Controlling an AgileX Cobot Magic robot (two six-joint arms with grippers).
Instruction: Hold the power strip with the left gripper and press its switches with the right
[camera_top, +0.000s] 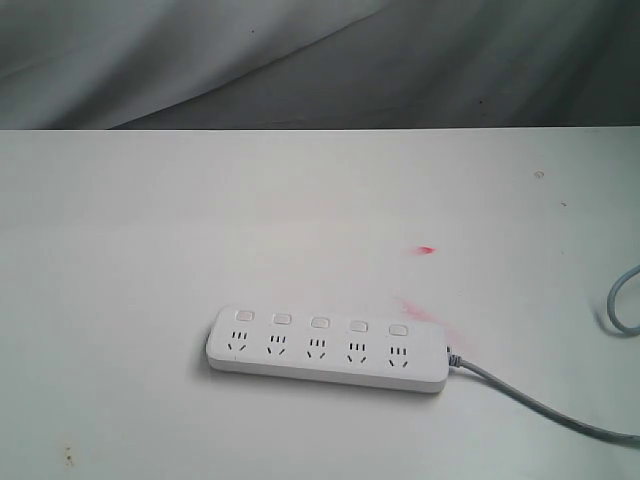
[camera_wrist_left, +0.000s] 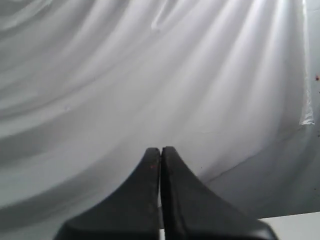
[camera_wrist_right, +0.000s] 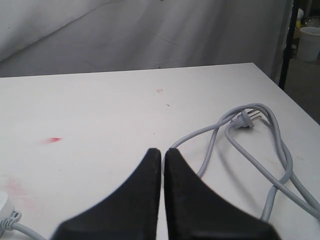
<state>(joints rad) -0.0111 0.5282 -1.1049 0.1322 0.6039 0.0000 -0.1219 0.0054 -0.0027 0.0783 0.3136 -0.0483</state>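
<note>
**A:** Where is the power strip?

**B:** The power strip (camera_top: 327, 350) lies flat on the white table (camera_top: 150, 230), in the near middle of the exterior view. It is a long bar of smooth white plastic with rounded ends. Five sockets (camera_top: 316, 348) run along it in a row.

**A:** And the switches?

**B:** The switches (camera_top: 320, 322) are five small rounded-square buttons along the far edge, one above each socket.

**A:** What about the cable?

**B:** The cable (camera_top: 540, 405) is grey and round. It leaves the strip's right end and curves off to the right. In the right wrist view it lies in loose loops on the table and ends in a plug (camera_wrist_right: 246, 120) with metal prongs.

**A:** How do the grippers stand?

**B:** The left gripper (camera_wrist_left: 161, 152) has matte black, tapered fingers pressed together with nothing between them. It faces a grey-white cloth (camera_wrist_left: 150, 75) that hangs in soft folds. The right gripper (camera_wrist_right: 162, 154) looks the same, closed on nothing. It is over the table just beside the cable loops, well apart from the strip's end.

**A:** What is the table surface like?

**B:** It is matte, with a small red mark (camera_top: 427, 250) and a faint pink smear by the strip's right end.
</note>
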